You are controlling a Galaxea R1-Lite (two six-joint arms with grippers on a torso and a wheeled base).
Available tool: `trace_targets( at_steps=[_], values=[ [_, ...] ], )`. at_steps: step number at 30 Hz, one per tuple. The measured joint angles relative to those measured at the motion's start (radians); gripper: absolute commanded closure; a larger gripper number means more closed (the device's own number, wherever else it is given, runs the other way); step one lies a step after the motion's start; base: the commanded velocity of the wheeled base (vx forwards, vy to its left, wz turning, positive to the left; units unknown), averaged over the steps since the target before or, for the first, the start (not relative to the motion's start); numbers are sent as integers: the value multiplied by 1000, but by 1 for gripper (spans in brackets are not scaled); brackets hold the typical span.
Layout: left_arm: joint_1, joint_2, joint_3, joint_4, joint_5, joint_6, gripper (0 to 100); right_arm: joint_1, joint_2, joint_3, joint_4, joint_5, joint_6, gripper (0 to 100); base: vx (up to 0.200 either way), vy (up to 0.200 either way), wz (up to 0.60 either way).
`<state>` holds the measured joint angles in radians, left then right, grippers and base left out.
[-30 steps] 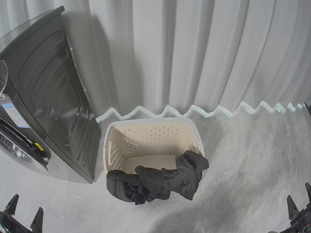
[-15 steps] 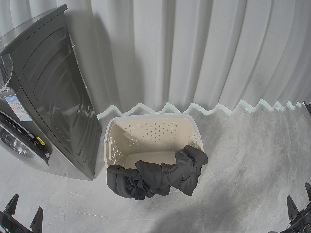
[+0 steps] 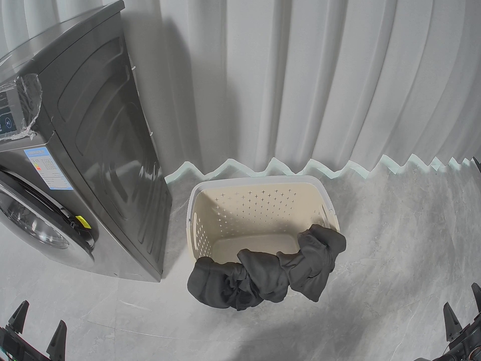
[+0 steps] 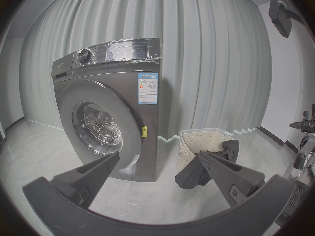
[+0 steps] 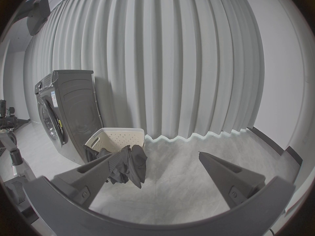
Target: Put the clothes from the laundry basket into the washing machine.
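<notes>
At the lower left edge of the head view, the left claw [image 3: 40,322] hung low over the floor [image 3: 401,236], its two pointed fingers spread apart with nothing between them. It was well apart from both machine and basket.

Beyond it stood the dark grey front-loading washing machine [image 3: 100,141], on the floor in front of the white pleated curtain [image 3: 300,76]. Its round glass door [image 3: 35,221] stood slightly ajar, and the steel drum showed through the glass in the left wrist view. A blue-edged label [image 3: 48,169] sat on the front above the door, and clear plastic film [image 3: 25,106] covered the control panel.

Just beside the machine's right flank stood the cream laundry basket [image 3: 260,182], upright on the floor, its walls pierced with small star-shaped holes. A dark grey garment [image 3: 265,277] was bunched over the basket's near rim, from the near left corner across to the near right corner, with part of it hanging down the outside. Bare basket floor showed behind it.

At the lower right edge, the right claw [image 3: 462,302] also hung low with its fingers apart and empty, well clear of the basket and the garment.
</notes>
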<state>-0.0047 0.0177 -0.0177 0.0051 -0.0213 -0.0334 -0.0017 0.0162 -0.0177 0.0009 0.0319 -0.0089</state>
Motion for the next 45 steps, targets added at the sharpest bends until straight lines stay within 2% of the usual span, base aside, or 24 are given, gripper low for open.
trace_targets(
  at_steps=[45],
  values=[
    [0, 0, 0, -1, 0, 0, 0, 0, 0, 0, 1, 0, 0, 0, 0, 200, 0]
  ],
)
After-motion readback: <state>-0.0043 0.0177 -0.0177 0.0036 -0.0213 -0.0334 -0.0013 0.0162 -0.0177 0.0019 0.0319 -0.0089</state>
